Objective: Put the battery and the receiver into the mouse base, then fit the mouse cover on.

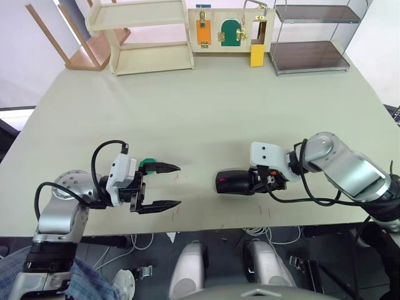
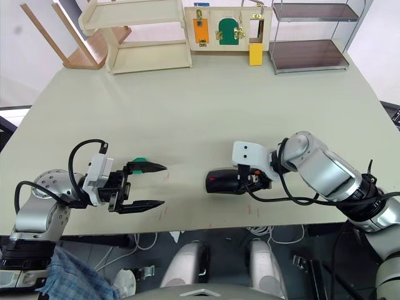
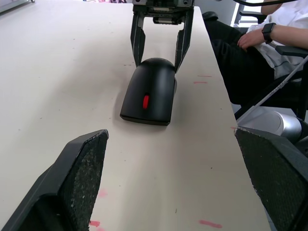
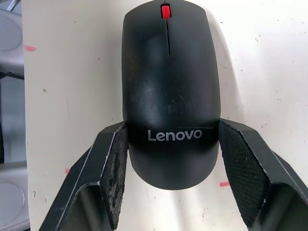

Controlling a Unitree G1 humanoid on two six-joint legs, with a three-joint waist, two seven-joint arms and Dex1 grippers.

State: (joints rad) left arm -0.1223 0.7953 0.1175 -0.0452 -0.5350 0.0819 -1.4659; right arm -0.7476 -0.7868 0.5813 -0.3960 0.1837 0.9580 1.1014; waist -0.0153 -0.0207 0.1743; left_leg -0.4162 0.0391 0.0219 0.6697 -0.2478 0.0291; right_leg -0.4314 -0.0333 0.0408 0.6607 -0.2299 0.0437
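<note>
The black mouse [image 1: 231, 182] lies flat near the table's front edge, its red scroll wheel [image 4: 166, 10] pointing toward my left arm. The mouse cover [image 4: 169, 163], marked Lenovo, sits closed on the mouse base [image 3: 147, 108]. My right gripper [image 4: 172, 125] straddles the rear of the mouse, and both pads [image 4: 115, 163] press its sides. My left gripper [image 1: 178, 185] hovers open to the left of the mouse, facing it across a gap, with nothing between its fingers [image 3: 82, 178]. The battery and the receiver are hidden.
A small teal object [image 1: 148, 164] lies just behind my left gripper. At the far edge stand a wooden shelf [image 1: 150, 37], a latch board [image 1: 228, 28] and a wire rack [image 1: 312, 37]. A seated person's hand [image 3: 250, 38] shows beyond the table's front edge.
</note>
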